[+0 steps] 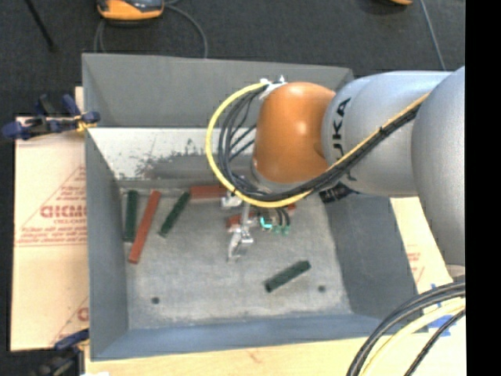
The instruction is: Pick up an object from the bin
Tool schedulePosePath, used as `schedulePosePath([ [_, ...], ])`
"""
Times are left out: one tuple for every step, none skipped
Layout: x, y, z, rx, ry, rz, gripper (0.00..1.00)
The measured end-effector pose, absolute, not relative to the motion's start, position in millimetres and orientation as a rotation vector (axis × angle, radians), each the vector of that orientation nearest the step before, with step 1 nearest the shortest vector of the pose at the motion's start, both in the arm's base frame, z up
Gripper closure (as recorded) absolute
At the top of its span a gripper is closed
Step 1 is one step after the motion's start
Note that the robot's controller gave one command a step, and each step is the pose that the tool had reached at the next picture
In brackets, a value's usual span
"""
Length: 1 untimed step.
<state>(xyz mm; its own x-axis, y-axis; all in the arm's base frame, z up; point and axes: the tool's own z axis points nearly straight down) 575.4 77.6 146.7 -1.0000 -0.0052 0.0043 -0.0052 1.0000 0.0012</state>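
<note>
My gripper (237, 245) hangs low over the middle of the bin floor, below the orange wrist cover. A small red piece (233, 222) shows right beside the gripper's upper part; whether it is gripped is hidden. A red stick (207, 192) lies just behind the gripper by the back wall, its right end under the arm. To the right and nearer the front lies a dark green stick (287, 276), apart from the gripper.
At the left of the bin lie a slanted green stick (174, 212), a long red-orange stick (145, 226) and an upright dark green stick (129, 215). The arm and its cables cover the bin's back right.
</note>
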Motion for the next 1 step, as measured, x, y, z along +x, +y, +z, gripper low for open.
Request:
schedulePosePath([
  [577.1, 77.4, 151.4, 0.006, -3.145, -0.003, 0.00],
])
